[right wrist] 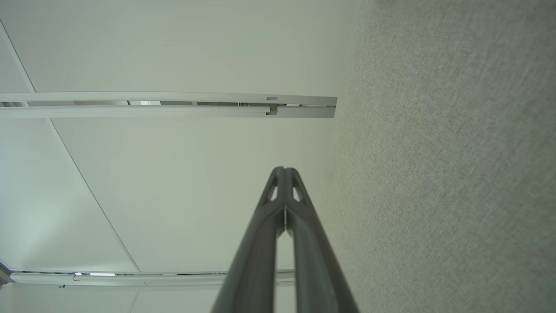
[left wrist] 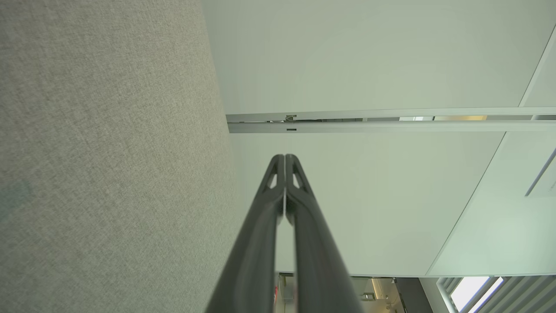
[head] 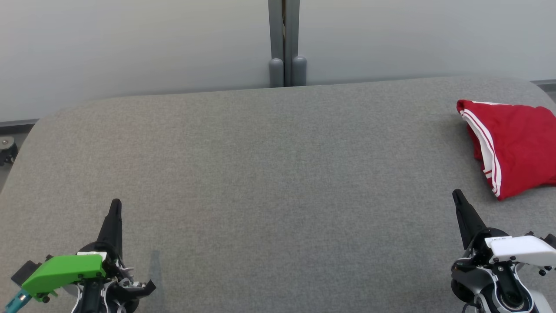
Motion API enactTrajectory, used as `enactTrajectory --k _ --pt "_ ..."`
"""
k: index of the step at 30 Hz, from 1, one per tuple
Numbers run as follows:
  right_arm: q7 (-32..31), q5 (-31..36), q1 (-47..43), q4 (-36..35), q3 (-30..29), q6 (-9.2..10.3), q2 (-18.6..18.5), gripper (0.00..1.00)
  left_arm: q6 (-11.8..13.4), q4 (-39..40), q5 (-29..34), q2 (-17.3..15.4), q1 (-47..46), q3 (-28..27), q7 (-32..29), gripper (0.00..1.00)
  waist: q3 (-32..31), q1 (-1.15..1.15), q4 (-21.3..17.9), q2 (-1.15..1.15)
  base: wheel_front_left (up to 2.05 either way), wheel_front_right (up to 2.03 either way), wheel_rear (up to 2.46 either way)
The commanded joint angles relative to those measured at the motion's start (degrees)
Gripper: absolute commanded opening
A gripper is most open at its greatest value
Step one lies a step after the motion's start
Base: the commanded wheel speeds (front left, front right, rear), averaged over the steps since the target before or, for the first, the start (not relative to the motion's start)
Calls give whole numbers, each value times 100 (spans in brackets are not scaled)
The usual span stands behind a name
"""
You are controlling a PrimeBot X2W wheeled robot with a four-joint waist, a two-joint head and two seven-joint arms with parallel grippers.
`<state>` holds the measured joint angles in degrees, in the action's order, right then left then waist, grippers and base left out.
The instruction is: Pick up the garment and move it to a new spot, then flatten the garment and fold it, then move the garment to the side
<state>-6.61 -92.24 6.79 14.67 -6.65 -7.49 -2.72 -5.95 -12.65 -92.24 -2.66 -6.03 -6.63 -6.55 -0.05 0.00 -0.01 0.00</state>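
A red fabric garment with white double stripes (head: 517,148) is seen at 3 o'clock in the head view. It lies in a compact, layered bundle on a wide grey fabric-covered table (head: 278,174), close to the table's right edge, and is partly cut off by the frame border. Its striped edge is turned toward the middle of the table.

The left gripper (head: 115,203) is placed at 8 o'clock in the head view, over the near-left part of the table and well apart from the garment. Its wrist is capped by a bright green plastic cover (head: 65,269). In the left wrist view its two long dark fingers (left wrist: 260,243) are shown pressed together at the tips, with nothing held between them. The table is seen at 9 o'clock in that view.

The right gripper (head: 456,194) is placed at 4 o'clock in the head view, and its wrist is capped by a white plastic cover (head: 521,248). The lower corner of the garment is found near its fingertips, at 3 o'clock from them, and is not touched. In the right wrist view its fingers (right wrist: 260,243) are likewise closed tip to tip on nothing, with the table at 3 o'clock.

At 12 o'clock in the head view, a grey vertical post (head: 284,43) is set behind the far edge of the table, between two pale wall panels (head: 130,43).
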Motion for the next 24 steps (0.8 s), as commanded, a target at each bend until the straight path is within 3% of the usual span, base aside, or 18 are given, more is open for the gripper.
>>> enactTrajectory --k 1,24 --pt "-22 -12 37 -19 -13 0 -31 0 11 19 -22 -40 -78 -9 -17 0 0 0 0 0 0 0 0" --pt "-22 -12 37 -19 -13 0 -31 0 11 19 -22 -41 -79 -9 -17 0 0 0 0 0 0 0 0"
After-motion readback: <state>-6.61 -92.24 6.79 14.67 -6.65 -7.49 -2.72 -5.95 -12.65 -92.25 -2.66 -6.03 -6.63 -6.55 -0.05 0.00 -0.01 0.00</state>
